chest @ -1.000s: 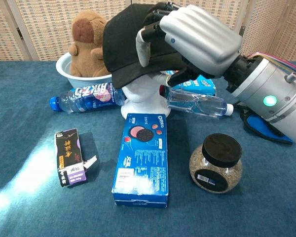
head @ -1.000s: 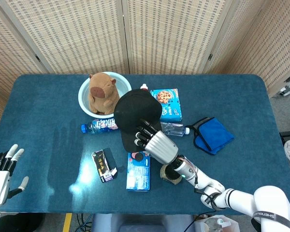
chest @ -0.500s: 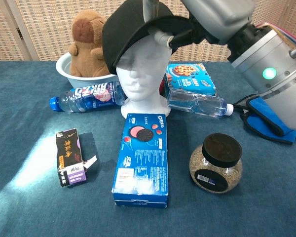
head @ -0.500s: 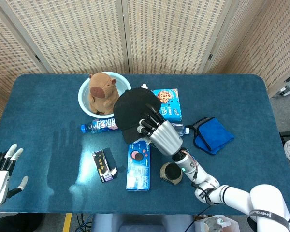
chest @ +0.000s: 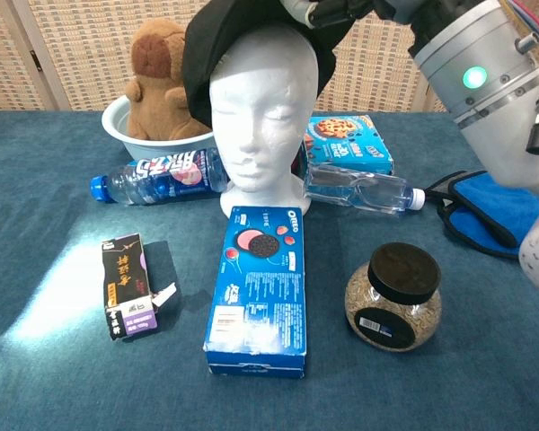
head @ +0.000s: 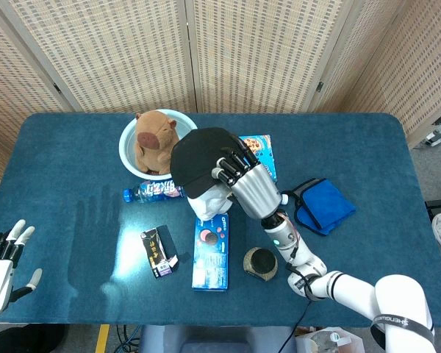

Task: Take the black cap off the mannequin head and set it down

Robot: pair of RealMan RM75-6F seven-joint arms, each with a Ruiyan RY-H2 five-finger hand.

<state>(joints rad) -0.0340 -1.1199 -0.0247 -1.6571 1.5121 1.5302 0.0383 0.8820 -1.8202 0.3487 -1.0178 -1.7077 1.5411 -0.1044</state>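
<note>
At the left edge of the table (head: 59, 147), the left robot hand (head: 1, 266) is seen idle, fingers apart and holding nothing. Further right, a plush brown toy (chest: 162, 76) is seated in a pale round bowl (chest: 126, 121), with a clear plastic bottle (chest: 157, 175) lying in front. At the centre, the soft black cap (head: 198, 158) is gripped at its brim by the right robot hand (head: 246, 180) and is tilted up and back on the smooth white mannequin head (chest: 256, 117), the face uncovered. The lift is best carried straight upward until the crown is cleared, so the light foam head is not tipped. A bare patch of table should then be chosen, away from the glossy cookie box (chest: 256, 287) and the round jar (chest: 393, 296).
</note>
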